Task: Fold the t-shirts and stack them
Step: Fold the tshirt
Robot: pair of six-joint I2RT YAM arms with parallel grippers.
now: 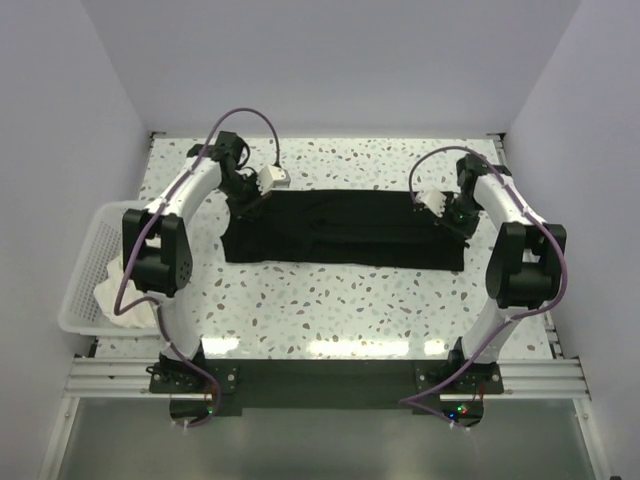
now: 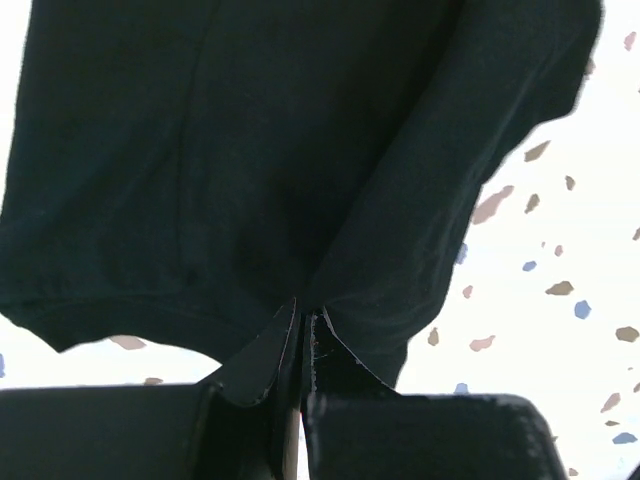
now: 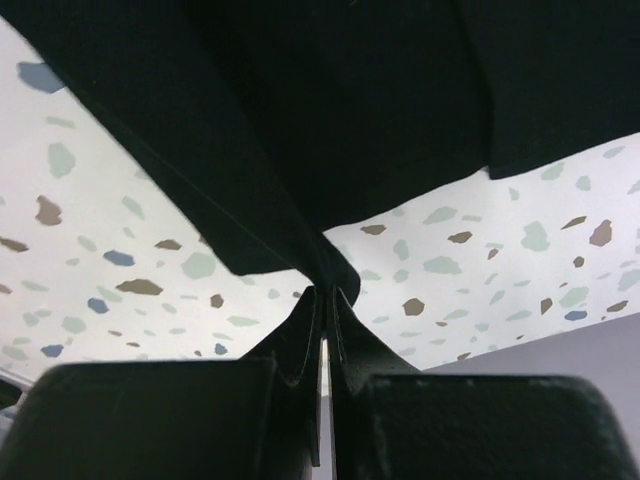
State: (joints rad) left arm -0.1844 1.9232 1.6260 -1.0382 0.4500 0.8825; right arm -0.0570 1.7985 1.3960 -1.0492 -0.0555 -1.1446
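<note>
While 1 black t-shirt (image 1: 340,232) is held spread betw. 2 grippers, 1 white t-shirt (image 1: 118,292) is seen bunched in 1 basket (image 1: 80,270).
L gripper (image 2: 299,325) is pinched tight on a fold at one end of the black shirt, cloth spread ahead of its jaws; R gripper (image 3: 325,305) is likewise clamped on the opp. end, cloth fanned beyond its jaws over the speckled table (image 1: 340,300). Basket is set well apart, outboard of the L jaws.

A black t-shirt (image 1: 340,230) lies as a wide band across the middle of the speckled table (image 1: 330,300). The left gripper (image 1: 246,204) meets its upper left corner and the right gripper (image 1: 457,222) its right end. At the left edge, a white basket (image 1: 84,268) holds white cloth (image 1: 114,296).
</note>
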